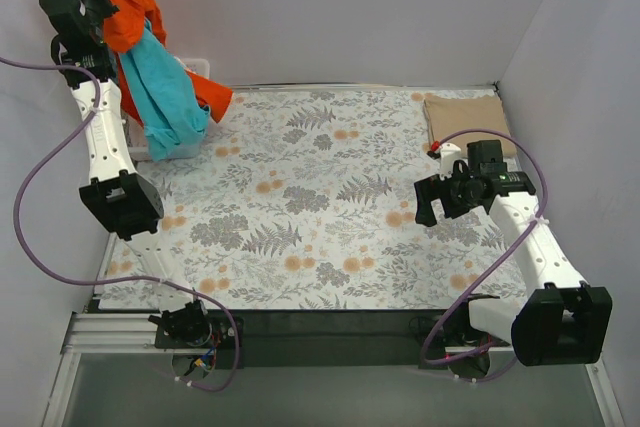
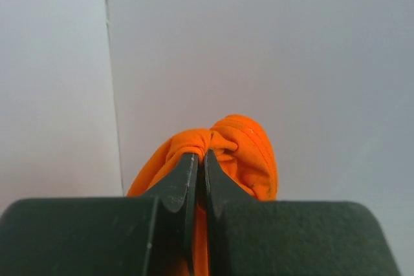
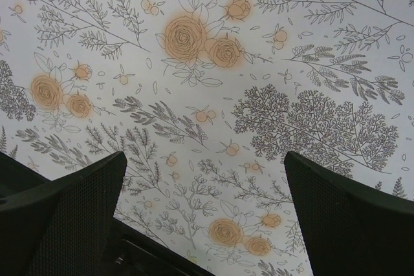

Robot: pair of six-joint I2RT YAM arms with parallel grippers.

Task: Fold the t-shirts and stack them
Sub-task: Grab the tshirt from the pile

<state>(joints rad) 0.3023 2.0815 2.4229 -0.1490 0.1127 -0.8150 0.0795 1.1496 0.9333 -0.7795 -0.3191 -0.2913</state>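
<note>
Top external view: orange shirt (image 1: 125,2) pinched in shut left claw (image 2: 200,176), high over counter's (image 1: 300,247) far-left corner, teal shirt (image 1: 165,97) hanging alongside. Folded tan shirt (image 1: 468,119) at far-right corner. Right claw (image 3: 204,159) wide open, empty, above right side.

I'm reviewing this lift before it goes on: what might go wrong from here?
The left end effector pinches only a small bunched fold of the bright orange cloth t-shirt, which might slip. The teal cloth t-shirt hangs draped against the orange one, so it may get dragged along or fall. The open right end effector seems too far off to help.
</note>
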